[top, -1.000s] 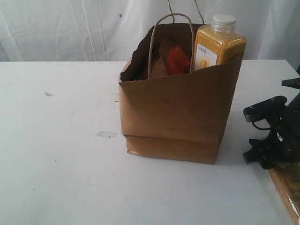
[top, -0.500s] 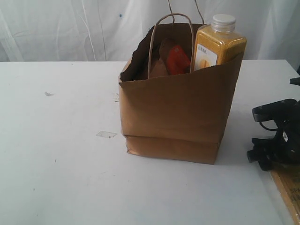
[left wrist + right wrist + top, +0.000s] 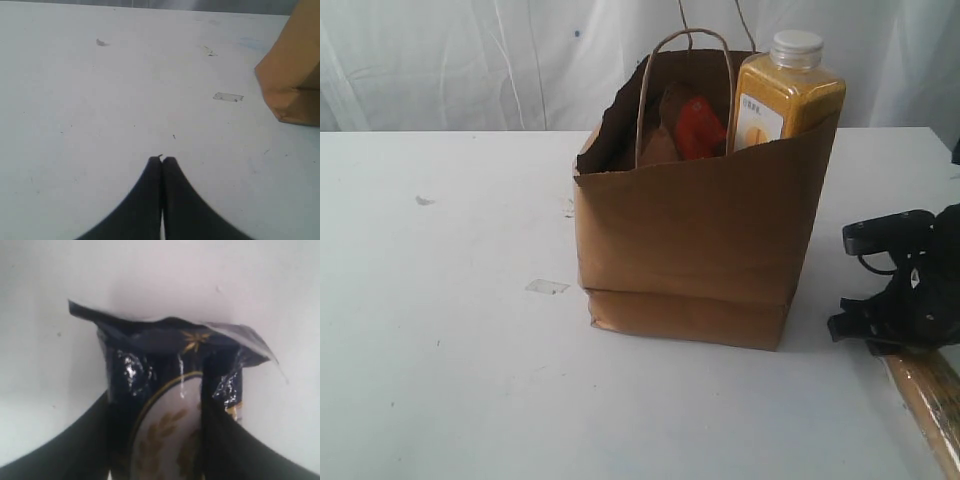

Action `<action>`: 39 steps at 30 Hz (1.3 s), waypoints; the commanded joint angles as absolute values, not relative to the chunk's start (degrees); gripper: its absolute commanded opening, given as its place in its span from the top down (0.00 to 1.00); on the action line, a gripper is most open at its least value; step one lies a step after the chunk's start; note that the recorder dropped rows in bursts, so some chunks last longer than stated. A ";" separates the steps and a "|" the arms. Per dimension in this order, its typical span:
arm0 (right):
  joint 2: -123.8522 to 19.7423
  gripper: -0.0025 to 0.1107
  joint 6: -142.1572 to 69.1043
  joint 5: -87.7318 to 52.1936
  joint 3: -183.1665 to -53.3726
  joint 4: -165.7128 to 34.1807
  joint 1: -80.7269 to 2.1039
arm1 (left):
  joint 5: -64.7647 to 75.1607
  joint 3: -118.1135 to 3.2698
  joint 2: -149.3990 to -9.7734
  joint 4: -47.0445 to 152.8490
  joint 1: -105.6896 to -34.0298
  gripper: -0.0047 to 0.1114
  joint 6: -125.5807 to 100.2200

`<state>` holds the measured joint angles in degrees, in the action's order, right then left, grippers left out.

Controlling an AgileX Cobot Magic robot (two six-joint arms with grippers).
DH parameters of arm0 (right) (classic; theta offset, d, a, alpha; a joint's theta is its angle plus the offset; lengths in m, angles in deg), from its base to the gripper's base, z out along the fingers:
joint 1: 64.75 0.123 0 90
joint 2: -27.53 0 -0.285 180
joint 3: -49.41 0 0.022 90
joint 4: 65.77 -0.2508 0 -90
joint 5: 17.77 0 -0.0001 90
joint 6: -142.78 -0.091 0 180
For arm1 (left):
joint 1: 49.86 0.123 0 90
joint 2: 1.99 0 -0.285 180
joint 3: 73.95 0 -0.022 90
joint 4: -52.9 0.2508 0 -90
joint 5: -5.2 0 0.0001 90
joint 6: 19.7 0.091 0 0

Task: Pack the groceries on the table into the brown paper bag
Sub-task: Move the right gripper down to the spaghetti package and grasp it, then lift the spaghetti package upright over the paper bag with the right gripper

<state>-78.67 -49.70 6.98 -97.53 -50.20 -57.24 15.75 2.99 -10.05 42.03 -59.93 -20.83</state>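
Note:
The brown paper bag (image 3: 700, 240) stands upright in the middle of the white table (image 3: 450, 330); one corner of it shows in the left wrist view (image 3: 295, 75). A yellow white-capped bottle (image 3: 785, 95) and a brown pouch with an orange-red label (image 3: 695, 125) stick out of its top. To the right of the bag, my right gripper (image 3: 885, 300) (image 3: 157, 390) is shut on the dark blue end of the spaghetti packet (image 3: 170, 370), whose tan length (image 3: 925, 395) runs toward the table's front right corner. My left gripper (image 3: 162, 160) is shut and empty, well above bare table.
A small clear scrap of tape (image 3: 547, 287) (image 3: 228, 97) lies left of the bag, and a grey scuff (image 3: 424, 200) is farther left. A white curtain hangs behind the table. The bag's loop handles (image 3: 685, 60) rise above its ragged rim.
My right gripper has shifted slightly left and down and closed onto the end of the spaghetti packet. The bag and my left gripper have not moved.

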 commanded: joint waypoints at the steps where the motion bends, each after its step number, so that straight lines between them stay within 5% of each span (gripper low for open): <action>1: -73.58 0.98 -49.45 6.81 -96.71 -52.26 -57.21 | 15.96 3.27 -9.77 41.36 -59.64 0.96 -20.68; 21: -41.20 0.98 -44.66 13.48 -110.46 -51.93 -53.09 | 15.96 3.27 -9.77 41.36 -59.64 0.96 -20.68; 39: -38.70 0.98 -42.35 19.65 -139.67 -56.95 -38.30 | 15.96 3.27 -9.77 41.36 -59.64 0.96 -20.68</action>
<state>-38.78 -43.31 24.45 -135.81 -56.63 -39.43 15.75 2.99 -10.05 42.03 -59.93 -20.83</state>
